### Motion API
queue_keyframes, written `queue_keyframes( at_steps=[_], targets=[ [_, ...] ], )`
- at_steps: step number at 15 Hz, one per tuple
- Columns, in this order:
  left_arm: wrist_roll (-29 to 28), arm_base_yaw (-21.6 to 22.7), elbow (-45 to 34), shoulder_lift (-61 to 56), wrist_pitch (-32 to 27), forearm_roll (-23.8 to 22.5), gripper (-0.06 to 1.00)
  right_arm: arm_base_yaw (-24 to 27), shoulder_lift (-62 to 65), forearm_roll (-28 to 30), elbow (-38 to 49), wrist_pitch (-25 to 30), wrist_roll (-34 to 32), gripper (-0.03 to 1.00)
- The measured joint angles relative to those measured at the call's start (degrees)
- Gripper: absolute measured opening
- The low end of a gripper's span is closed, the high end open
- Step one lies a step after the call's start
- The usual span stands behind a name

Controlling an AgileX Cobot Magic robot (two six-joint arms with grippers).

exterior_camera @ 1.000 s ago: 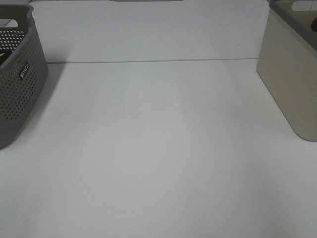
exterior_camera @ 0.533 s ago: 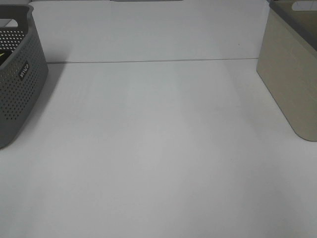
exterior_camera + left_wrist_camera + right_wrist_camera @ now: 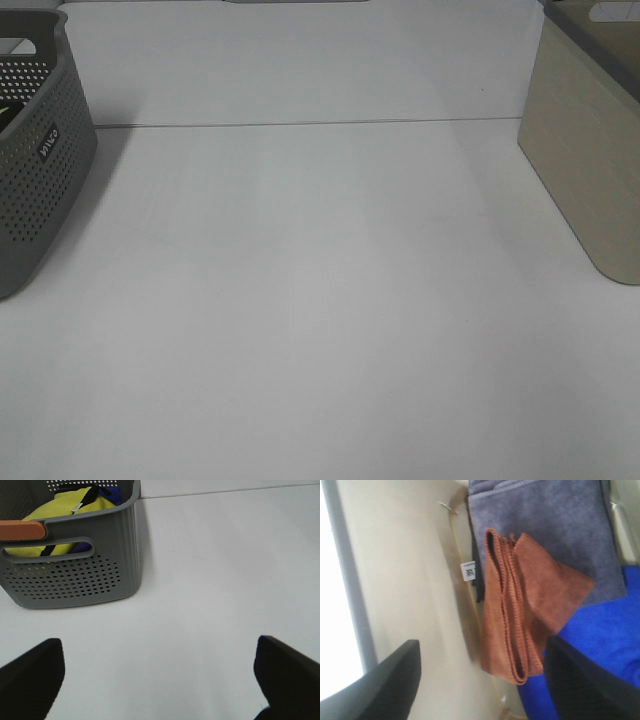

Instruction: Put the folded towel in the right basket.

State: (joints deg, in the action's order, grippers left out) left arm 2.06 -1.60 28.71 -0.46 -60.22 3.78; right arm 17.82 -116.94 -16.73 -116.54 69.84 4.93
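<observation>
Rust-brown folded towel (image 3: 520, 615) lies inside beige right basket (image 3: 405, 580), atop grey cloth (image 3: 545, 525) and blue cloth (image 3: 600, 645) — likely soft, light, limp; pinch thick folded edge if regrasping. Right fingers (image 3: 390, 685) apart, empty; left fingers (image 3: 30, 675) apart too.

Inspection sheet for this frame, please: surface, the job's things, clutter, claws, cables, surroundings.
Surface: white table, bare between the two baskets.
Job's things: folded towel, rust-brown, lies inside the right basket on a grey towel and a blue cloth.
Clutter: grey perforated basket on the left, holding a yellow cloth; an orange piece sits on its rim.
Claws: left claw is open over bare table, holding nothing; right claw is open above the towel, its fingers clear of it.
Cables: nothing seen.
Surroundings: white panel behind the table; nothing else seen.
</observation>
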Motion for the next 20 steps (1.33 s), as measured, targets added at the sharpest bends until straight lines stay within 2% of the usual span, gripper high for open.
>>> queue_keyframes(
  at_steps=[3,8,11,15,16,20],
  targets=[
    [0.0,0.0,0.0,0.0,0.0,0.0,0.98,-3.84,2.86,0.0,0.0,0.0,0.06,0.66],
    [0.0,0.0,0.0,0.0,0.0,0.0,0.98,-13.98,8.94,6.25,0.06,0.11,-0.69,0.66],
    [0.0,0.0,0.0,0.0,0.0,0.0,0.98,-15.76,15.81,7.73,4.3,0.06,-1.95,0.66],
    [0.0,0.0,0.0,0.0,0.0,0.0,0.98,-15.76,29.85,9.22,21.08,0.06,-2.41,0.66],
    [0.0,0.0,0.0,0.0,0.0,0.0,0.98,-15.76,35.7,9.28,29.28,0.0,-2.41,0.66],
    [0.0,0.0,0.0,0.0,0.0,0.0,0.98,-15.76,51.34,9.4,52.6,0.0,-2.58,0.66]
  ],
)
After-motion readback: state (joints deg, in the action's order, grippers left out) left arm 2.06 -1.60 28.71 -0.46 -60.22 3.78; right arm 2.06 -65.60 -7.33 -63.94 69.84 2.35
